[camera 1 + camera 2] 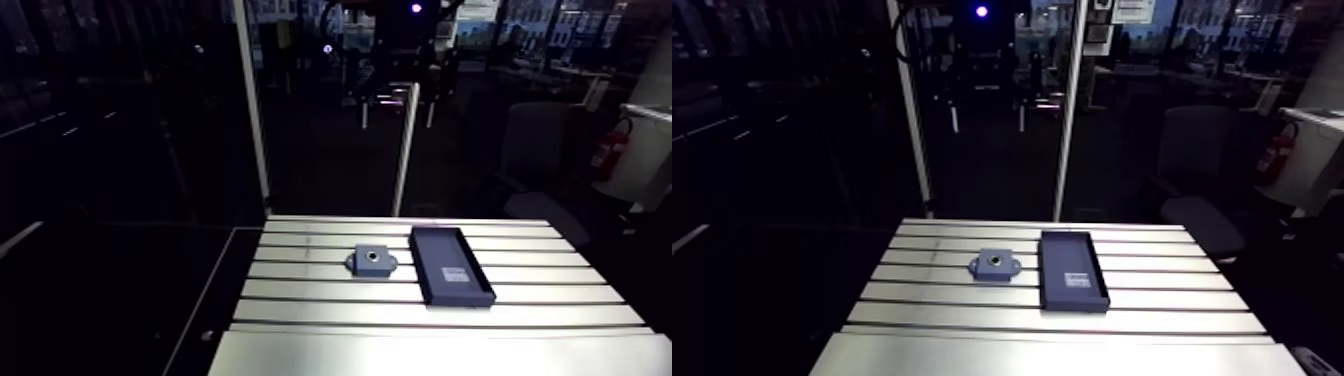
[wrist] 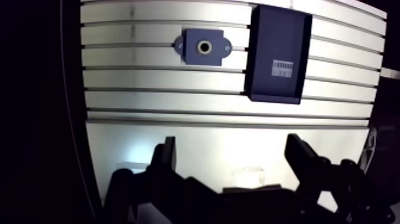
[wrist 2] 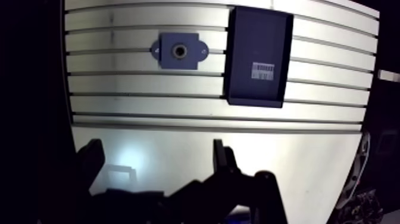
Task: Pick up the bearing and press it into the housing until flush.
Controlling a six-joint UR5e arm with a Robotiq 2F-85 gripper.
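Ahead of the end effector (image 2: 233,158) in the wrist view, a dark rectangular tray (image 2: 278,36) lies flat on the slotted aluminium surface (image 2: 161,77). The tray carries one white label (image 2: 282,67) toward its nearer end. The label shows a row of barcode-like stripes; any writing on it is too small to read. No other marking or brand can be made out on any part.

Just beside the tray, and apart from it, sits the housing (image 2: 203,46), a grey-blue block with a rounded ear at each side and a round bore in its middle. A paler ring (image 2: 205,46) lines the bore; whether this is the bearing seated there cannot be told, and the bearing shows nowhere else as a separate piece. Housing and tray both lie well ahead of the end effector.

The end effector is released: its two dark fingers (image 2: 167,156) stand wide apart with nothing between them. They hang over the plain, unslotted near strip of the surface, touching nothing.

Seen from the arm view, the housing and the tray lie side by side near the middle of the surface, the tray set lengthwise across the slots. The label sits at the tray's near end and is likewise unreadable.
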